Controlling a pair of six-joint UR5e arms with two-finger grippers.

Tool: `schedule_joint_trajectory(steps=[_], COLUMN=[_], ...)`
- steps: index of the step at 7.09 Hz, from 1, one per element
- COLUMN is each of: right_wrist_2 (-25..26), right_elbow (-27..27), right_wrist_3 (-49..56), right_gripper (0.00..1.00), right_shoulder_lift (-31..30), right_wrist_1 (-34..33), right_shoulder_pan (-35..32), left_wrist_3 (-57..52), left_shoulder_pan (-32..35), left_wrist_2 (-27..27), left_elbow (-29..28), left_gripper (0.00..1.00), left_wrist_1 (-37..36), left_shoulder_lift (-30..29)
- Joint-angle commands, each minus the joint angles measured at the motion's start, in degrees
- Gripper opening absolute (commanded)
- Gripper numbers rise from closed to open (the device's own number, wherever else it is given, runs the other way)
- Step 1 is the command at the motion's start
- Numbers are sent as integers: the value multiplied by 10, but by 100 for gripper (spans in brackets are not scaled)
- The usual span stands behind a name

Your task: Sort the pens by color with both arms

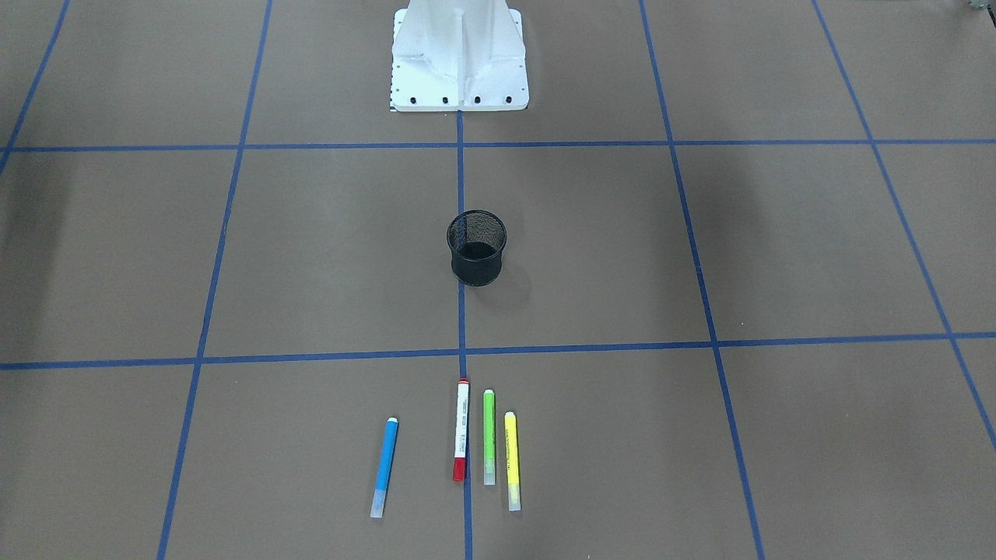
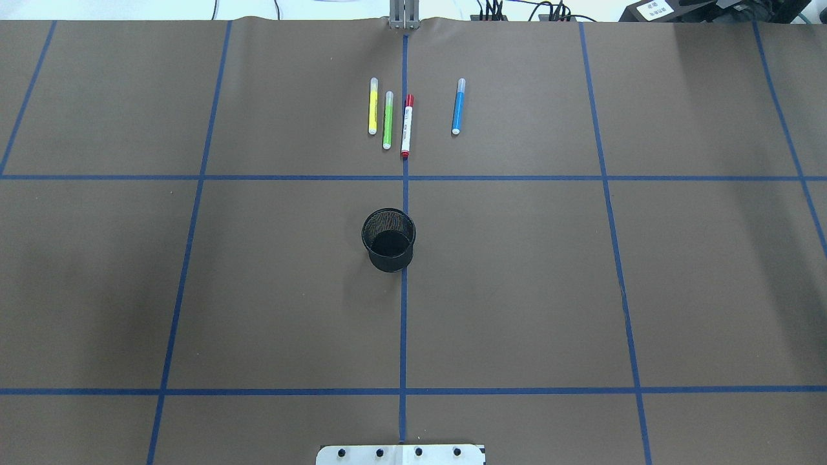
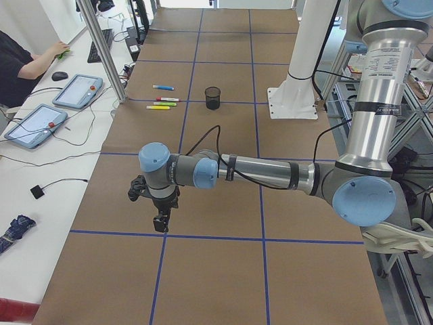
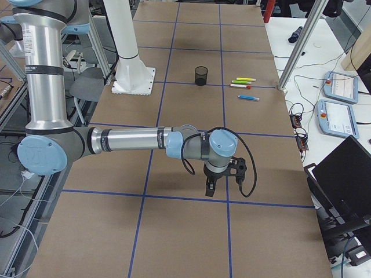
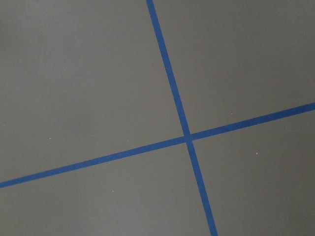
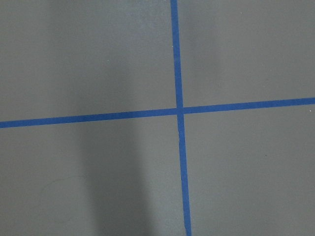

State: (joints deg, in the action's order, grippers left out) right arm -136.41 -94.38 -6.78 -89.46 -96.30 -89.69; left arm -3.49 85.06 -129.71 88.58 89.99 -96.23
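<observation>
Four pens lie flat on the brown table (image 1: 311,257), at the edge far from the robot, all about parallel and none touching another. One blue pen (image 1: 384,467) is alone on the robot's right side. One white pen with red cap (image 1: 461,430) lies along the centre tape line (image 1: 461,327). One green pen (image 1: 489,437) is just beside it, and one yellow pen (image 1: 511,460) is just beside the green one, on the robot's left side. One black mesh cup (image 1: 476,247) stands upright on the same centre line, between the pens and the white base (image 1: 459,58); no pen is seen in it. Two arms reach out low over the table ends, well apart from the pens. On the left arm (image 3: 264,170), the left gripper (image 3: 160,225) points down above the paper near a tape crossing. On the right arm (image 4: 133,140), the right gripper (image 4: 210,191) does the same. Both show only in the side views, and their jaws are wide open; nothing is seen in them. Each wrist camera sees only brown paper and two crossing tape lines.
</observation>
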Motion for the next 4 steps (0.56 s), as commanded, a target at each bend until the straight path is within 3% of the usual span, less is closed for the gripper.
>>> schedule_joint_trajectory(steps=[1,4], right_wrist_2=[-9,-20], right_elbow=[0,3], right_wrist_3=[-2,-2], right_gripper=[100,100], right_shoulder_lift=[2,4], right_wrist_1=[-3,-7], right_shoulder_pan=[0,0], left_wrist_3=[8,13], left_shoulder_pan=[28,46], left_wrist_2=[-56,-57], left_elbow=[-3,-2], left_gripper=[100,100], left_wrist_1=[-3,-3], left_shoulder_lift=[11,6])
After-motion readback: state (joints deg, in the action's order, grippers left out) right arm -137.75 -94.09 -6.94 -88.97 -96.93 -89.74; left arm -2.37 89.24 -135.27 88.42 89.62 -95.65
